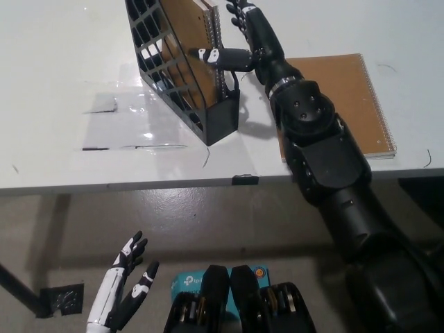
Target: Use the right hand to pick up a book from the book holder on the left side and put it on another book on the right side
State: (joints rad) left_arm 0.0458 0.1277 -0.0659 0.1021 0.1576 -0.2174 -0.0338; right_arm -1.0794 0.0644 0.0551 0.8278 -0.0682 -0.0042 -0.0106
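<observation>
The robot's black right hand [239, 31] reaches to the black book holder [184, 69] on the white table [62, 83], thumb and fingers closing around the spiral edge of the brown book [191, 24] standing inside. Right of the holder, a second brown book [347, 90] lies flat. Below the holder, off the table, the white left hand [132, 277] hangs open.

1. Upper middle of frame: black lattice book holder [182, 69] tilted on white table [69, 69], brown spiral-bound book [193, 31] inside.
2. Black right hand [239, 41] reaching from lower right to the holder's open end, thumb against the book's spiral edge, fingers spread past its top.
3. Right of centre: second brown spiral book [361, 90] flat on table, partly under the arm.
4. Lower left: white left hand [128, 277] below table edge, fingers apart, holding nothing.
</observation>
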